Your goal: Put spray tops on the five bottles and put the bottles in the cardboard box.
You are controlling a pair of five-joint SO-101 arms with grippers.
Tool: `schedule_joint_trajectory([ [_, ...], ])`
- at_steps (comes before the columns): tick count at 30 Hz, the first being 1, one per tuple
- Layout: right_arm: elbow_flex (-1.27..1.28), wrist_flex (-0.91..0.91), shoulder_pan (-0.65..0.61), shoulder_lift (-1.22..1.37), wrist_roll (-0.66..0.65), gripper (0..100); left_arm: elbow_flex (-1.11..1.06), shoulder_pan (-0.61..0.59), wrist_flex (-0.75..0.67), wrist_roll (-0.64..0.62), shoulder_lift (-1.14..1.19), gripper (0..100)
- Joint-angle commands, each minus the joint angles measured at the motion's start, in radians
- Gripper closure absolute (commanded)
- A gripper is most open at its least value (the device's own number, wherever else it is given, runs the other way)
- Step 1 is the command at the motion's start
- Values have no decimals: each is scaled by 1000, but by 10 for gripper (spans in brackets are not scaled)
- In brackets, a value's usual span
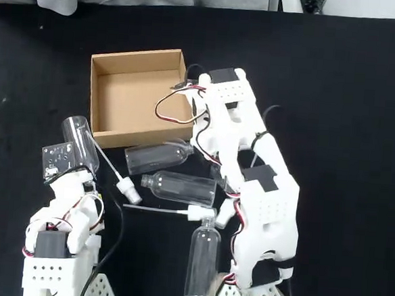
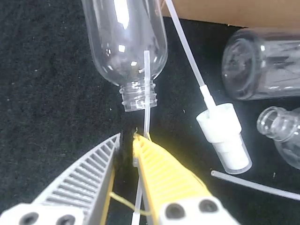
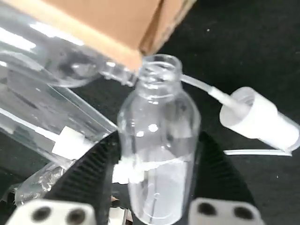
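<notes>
Clear bottle (image 3: 157, 108): uncapped and held round its body, with its open neck reaching out past the fingertips.
Right claw (image 3: 158, 140): closed on that bottle at mid-body, probably so the neck is free to take a top.
Spray top (image 3: 260, 119): lies on the black cloth (image 3: 243, 42) just beside the held neck, its tube pointing toward it.
Cardboard box (image 3: 93, 23): its corner is just beside the neck, a short carry once the bottle is capped.
Left claw (image 2: 126, 138): pinched on a thin dip tube (image 2: 146, 84), whose end sits inside the second bottle (image 2: 126, 42), apparently being threaded in.
</notes>
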State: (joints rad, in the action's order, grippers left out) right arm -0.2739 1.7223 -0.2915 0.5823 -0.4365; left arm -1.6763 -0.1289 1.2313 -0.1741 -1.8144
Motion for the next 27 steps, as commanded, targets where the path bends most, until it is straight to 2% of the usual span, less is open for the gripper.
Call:
schedule_joint_trajectory([
  [1,-4,11,-18,-12,-6,902,-24,-2,3,6,-9,959],
  [11,-4,41,-18,-28,-5,907,-24,-2,3,6,-9,959],
  [27,242,38,-23,-377,-5,907,-24,-2,3,6,-9,959],
])
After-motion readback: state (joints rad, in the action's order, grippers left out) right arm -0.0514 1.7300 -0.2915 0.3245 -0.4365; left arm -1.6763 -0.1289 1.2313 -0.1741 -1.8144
